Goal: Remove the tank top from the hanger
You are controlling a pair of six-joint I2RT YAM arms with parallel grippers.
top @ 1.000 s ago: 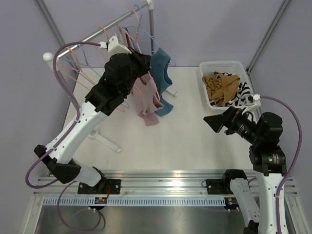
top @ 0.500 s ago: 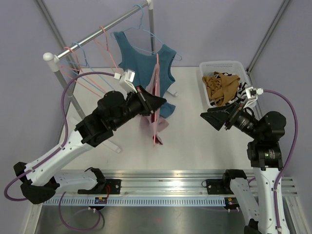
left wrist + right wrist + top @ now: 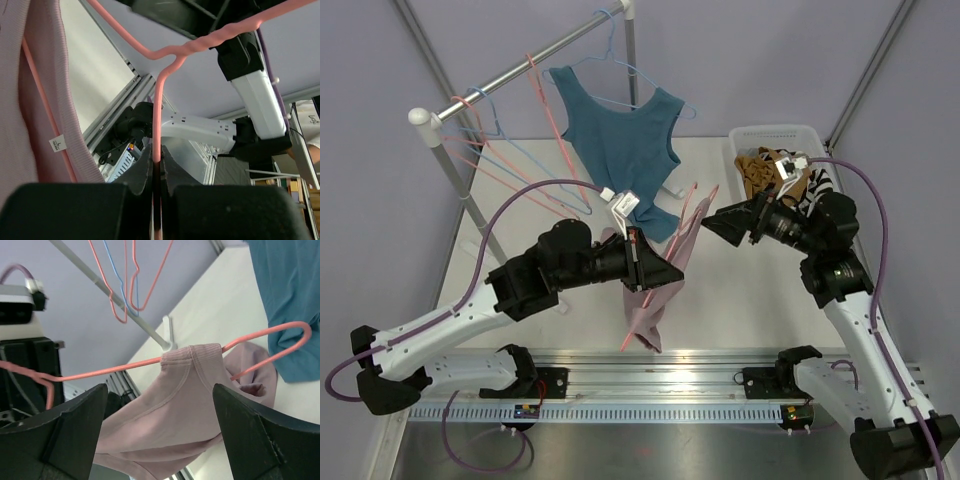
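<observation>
**Left gripper [image 3: 157, 167] clamped on hanger [image 3: 158, 120]**

Pinched the pink hanger's shoulder wire tight between closed fingers. Held the right gripper [image 3: 159, 395] spread wide, facing the pink tank top [image 3: 150, 440] close by, draped on that hanger above the white table [image 3: 720, 300].

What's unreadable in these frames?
- Left wrist: pink tank top is cut off by the left edge, most of it out of frame.
- Right wrist: only one strap shows over the pink hanger; bunched fabric hides the other.
- Top external: left gripper grasp point is hidden under its own wrist.
- Top external: right arm covers part of the basket.
</observation>
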